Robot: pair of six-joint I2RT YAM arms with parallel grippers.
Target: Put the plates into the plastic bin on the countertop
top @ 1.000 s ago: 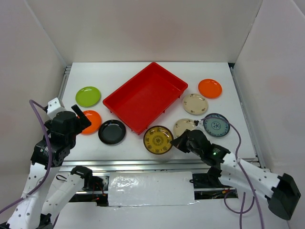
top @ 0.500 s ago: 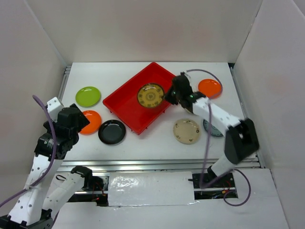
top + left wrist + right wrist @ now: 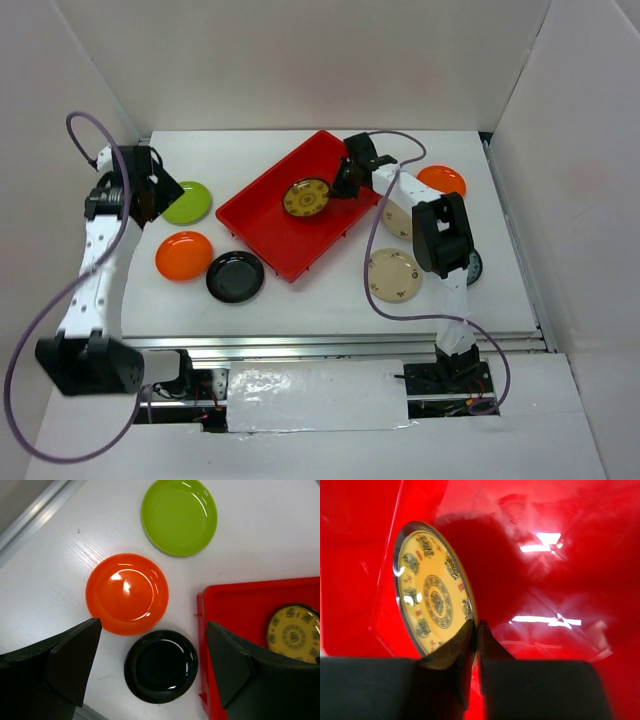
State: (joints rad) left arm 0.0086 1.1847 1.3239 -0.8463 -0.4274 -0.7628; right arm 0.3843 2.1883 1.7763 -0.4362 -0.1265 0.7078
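One plate in the red bin (image 3: 262, 212): the gold-patterned plate (image 3: 306, 197), tilted up on edge, pinched at its 3 o'clock rim between the nearly closed jaws of the right gripper (image 3: 475, 626); possibly clear of the bin floor. Spread wide and empty, the left gripper (image 3: 154, 627) above the countertop (image 3: 300, 300) at the bin's 9 o'clock, facing the orange plate (image 3: 127, 593) and black plate (image 3: 161, 666), lime plate (image 3: 179, 515) at their 12 o'clock. Beige plate (image 3: 394, 275) at the bin's 5 o'clock.

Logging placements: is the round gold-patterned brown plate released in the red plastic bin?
Not released: right gripper shut on the rim of the gold-patterned plate, inside the red bin. Floor contact: cannot tell.
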